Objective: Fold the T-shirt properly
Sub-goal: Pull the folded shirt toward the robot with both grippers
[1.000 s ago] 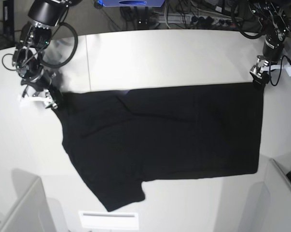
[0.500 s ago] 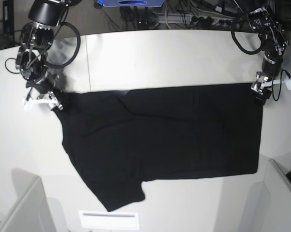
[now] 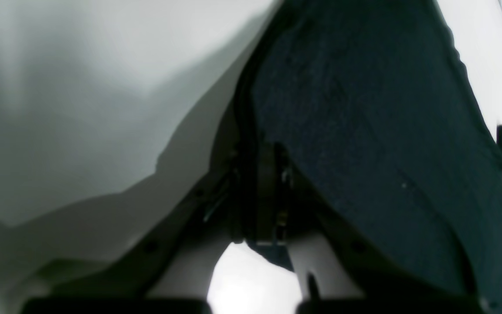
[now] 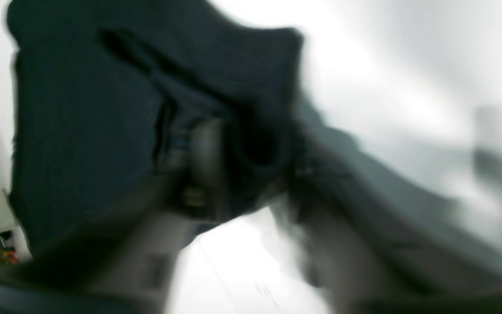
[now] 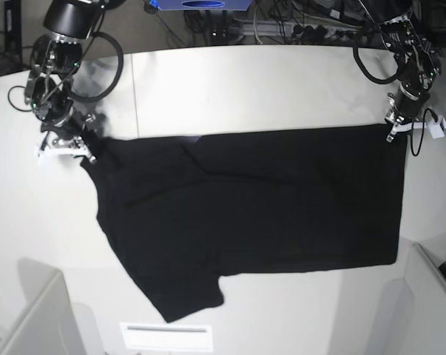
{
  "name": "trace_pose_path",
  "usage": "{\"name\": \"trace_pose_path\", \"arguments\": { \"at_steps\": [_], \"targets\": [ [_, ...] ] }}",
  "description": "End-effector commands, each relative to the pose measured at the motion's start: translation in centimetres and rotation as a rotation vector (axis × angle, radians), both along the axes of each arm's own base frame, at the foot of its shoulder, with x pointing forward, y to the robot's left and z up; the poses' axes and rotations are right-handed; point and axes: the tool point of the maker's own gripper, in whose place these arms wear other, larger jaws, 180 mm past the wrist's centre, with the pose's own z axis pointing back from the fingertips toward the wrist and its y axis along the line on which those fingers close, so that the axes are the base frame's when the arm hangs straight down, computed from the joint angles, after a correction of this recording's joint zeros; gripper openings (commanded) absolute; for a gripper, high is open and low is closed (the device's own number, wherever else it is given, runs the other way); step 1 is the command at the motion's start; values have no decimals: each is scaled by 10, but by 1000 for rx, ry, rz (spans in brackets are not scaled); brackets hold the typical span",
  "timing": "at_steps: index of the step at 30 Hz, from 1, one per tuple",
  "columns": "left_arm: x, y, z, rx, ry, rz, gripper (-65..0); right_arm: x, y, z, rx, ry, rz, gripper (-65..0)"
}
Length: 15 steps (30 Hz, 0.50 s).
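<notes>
The black T-shirt lies spread flat on the white table, one short sleeve pointing to the near edge. My left gripper is shut on the shirt's far right corner. In the left wrist view the left gripper pinches the cloth edge between closed fingers. My right gripper is closing on the shirt's far left corner. The right wrist view is blurred by motion, but the right gripper is closing around bunched black cloth. No print or neck tag shows.
A white flat panel lies at the near edge below the sleeve. Grey box corners stand at the near left and near right. Cables and a blue object sit behind the table.
The left gripper has shut on its corner and the right gripper has closed further around its own, while the shirt's far edge has hardly moved.
</notes>
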Motion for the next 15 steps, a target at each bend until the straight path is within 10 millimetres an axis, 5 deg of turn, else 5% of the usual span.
{"name": "trace_pose_path", "arguments": {
  "at_steps": [1,4,15],
  "targets": [
    [5,11,12,37,-18,-2,-650,6,-7,7,-16,-23,-5,-650],
    [9,4,12,67,8,-77,-650,6,-8,8,-16,-24,-8,-650],
    [-30,6,-7,91,122,-128,-650,-27,-19,23,-76,-33,-21,-650]
  ]
}}
